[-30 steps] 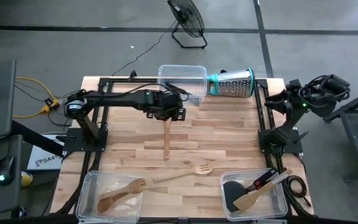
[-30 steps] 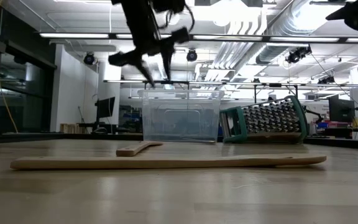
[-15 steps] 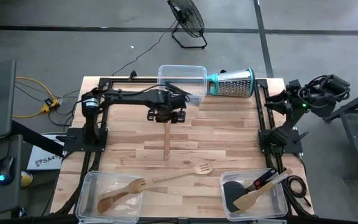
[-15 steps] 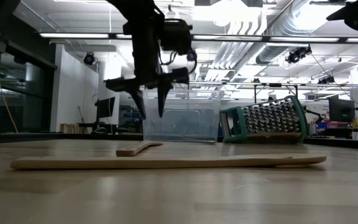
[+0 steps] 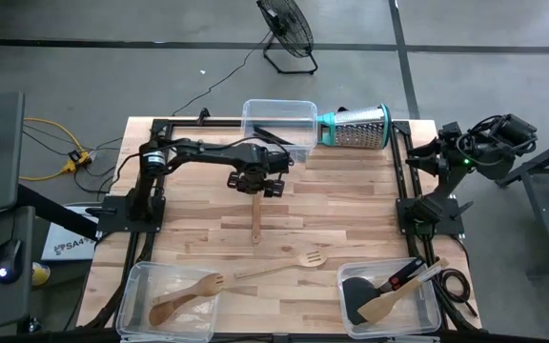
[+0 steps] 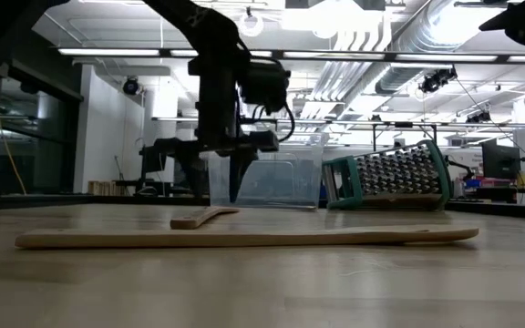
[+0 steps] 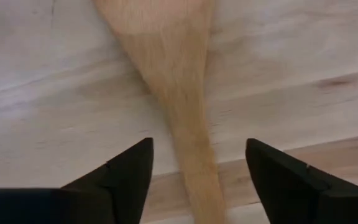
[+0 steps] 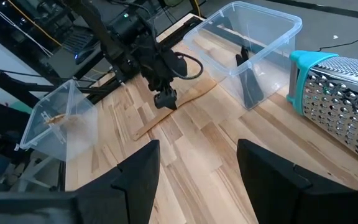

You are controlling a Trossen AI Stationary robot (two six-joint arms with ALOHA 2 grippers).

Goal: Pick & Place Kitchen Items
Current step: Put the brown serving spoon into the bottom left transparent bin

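Observation:
A pale wooden spatula (image 5: 255, 217) lies flat on the table's middle, its blade toward the far edge. My left gripper (image 5: 256, 184) hangs over it, pointing down. It is open, with one finger on each side of the neck (image 7: 179, 118) where blade meets handle, and it does not touch the wood. In the low view its fingertips (image 6: 217, 187) stand a little above the spatula (image 6: 203, 217). A wooden slotted fork (image 5: 284, 266) lies nearer the front. My right gripper (image 8: 197, 180) waits open, high at the table's right edge.
A clear bin (image 5: 280, 126) with a thin black tool stands at the far edge, and a steel grater (image 5: 355, 126) lies beside it. The near-left bin (image 5: 174, 297) holds wooden utensils. The near-right bin (image 5: 389, 297) holds a black spatula and a wooden one.
My left gripper has come down over the wooden spatula and shifted slightly toward the table's front, tipping until it points straight down. Its fingers have opened wider. The spatula has not moved.

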